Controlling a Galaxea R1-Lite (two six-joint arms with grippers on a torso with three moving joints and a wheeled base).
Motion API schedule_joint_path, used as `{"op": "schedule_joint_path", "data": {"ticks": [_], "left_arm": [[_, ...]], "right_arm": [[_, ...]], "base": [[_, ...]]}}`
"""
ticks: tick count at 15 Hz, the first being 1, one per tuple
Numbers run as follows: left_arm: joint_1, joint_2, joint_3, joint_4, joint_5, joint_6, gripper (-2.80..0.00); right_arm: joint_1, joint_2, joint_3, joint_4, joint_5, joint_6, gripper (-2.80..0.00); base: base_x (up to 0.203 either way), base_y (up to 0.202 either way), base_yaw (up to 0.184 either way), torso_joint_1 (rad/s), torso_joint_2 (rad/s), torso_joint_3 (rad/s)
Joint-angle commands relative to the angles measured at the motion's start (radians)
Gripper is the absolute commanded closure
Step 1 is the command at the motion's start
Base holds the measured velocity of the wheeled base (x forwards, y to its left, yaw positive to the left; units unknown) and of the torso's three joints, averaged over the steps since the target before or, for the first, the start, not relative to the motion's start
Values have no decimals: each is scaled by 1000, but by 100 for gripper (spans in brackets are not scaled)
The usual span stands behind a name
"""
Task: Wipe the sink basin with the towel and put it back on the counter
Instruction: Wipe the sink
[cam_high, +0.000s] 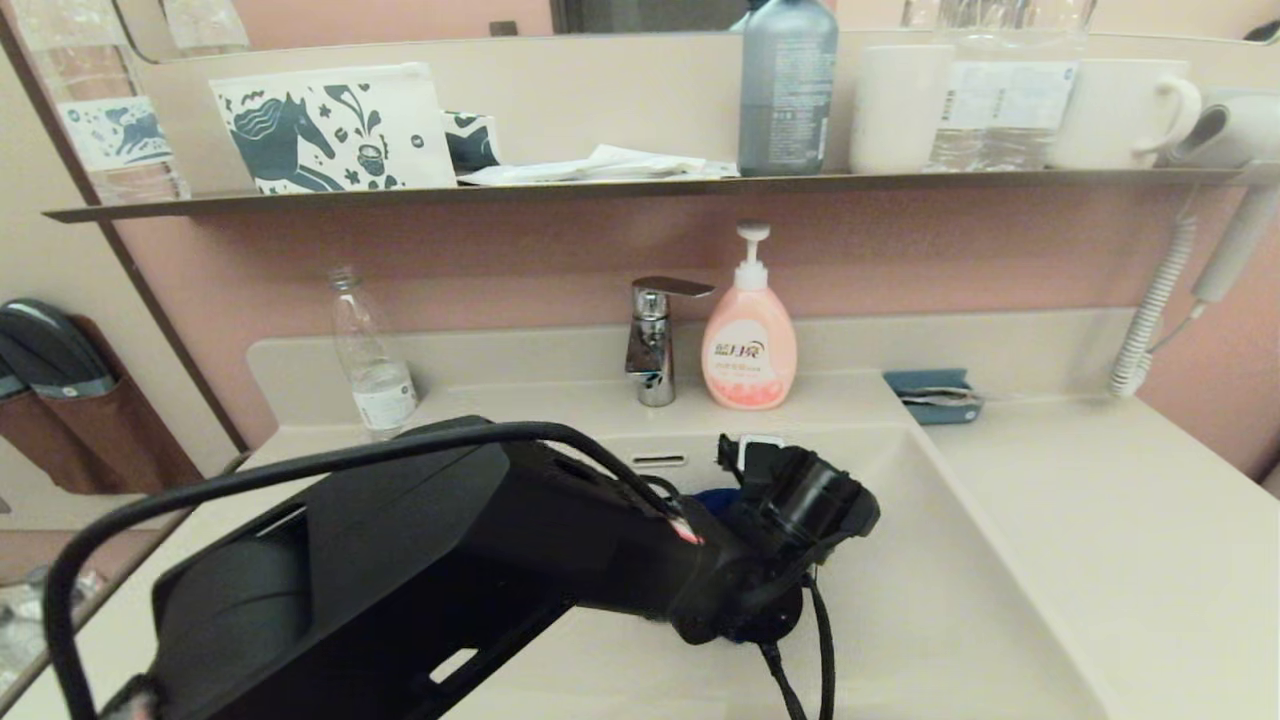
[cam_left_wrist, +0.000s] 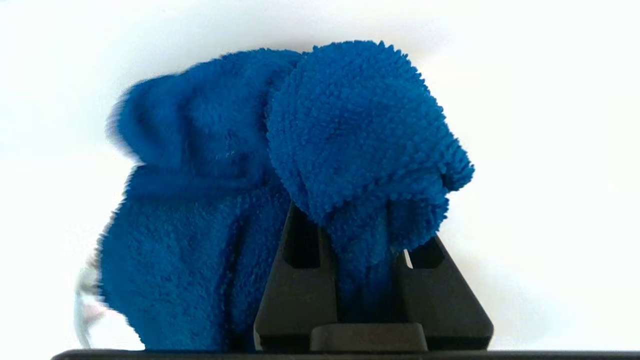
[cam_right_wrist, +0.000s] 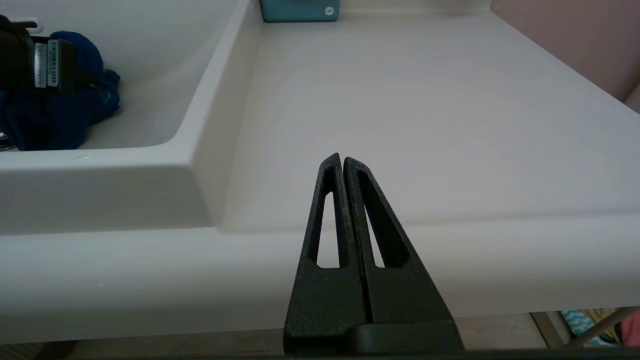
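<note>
My left arm reaches down into the cream sink basin (cam_high: 950, 600), and its wrist hides most of what lies below it in the head view. The left gripper (cam_left_wrist: 362, 225) is shut on the fluffy blue towel (cam_left_wrist: 350, 125), which bunches over both black fingers and against the pale basin surface. A scrap of the towel (cam_high: 712, 497) shows behind the wrist, and from the right wrist view the towel (cam_right_wrist: 75, 105) sits low inside the basin (cam_right_wrist: 150, 75). My right gripper (cam_right_wrist: 342, 157) is shut and empty, held just off the front edge of the counter (cam_right_wrist: 400, 100), out of the head view.
A chrome faucet (cam_high: 655, 335) and a pink soap pump bottle (cam_high: 750, 345) stand behind the basin. A clear water bottle (cam_high: 372, 360) is at back left. A small teal box (cam_high: 935, 395) sits at the back of the right counter (cam_high: 1100, 520). A laden shelf (cam_high: 640, 185) runs above.
</note>
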Motion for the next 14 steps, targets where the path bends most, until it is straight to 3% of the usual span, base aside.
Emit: {"op": "schedule_joint_path", "data": {"ticks": [1,9,11,14], "left_arm": [[-32,-67,33,13,5,-12,0],[-119,-211,185,499,-19,-268,0],[-114,-247,264,531,-31,-273,0],[-88,-285,364,601,-39,-233,0]], "right_arm": [[0,1,0,0,1,0,0],[0,1,0,1,1,0,0],[0,1,0,0,1,0,0],[0,1,0,0,1,0,0]], "base": [[0,0,0,0,0,0],[0,0,0,0,0,0],[0,0,0,0,0,0],[0,0,0,0,0,0]]}}
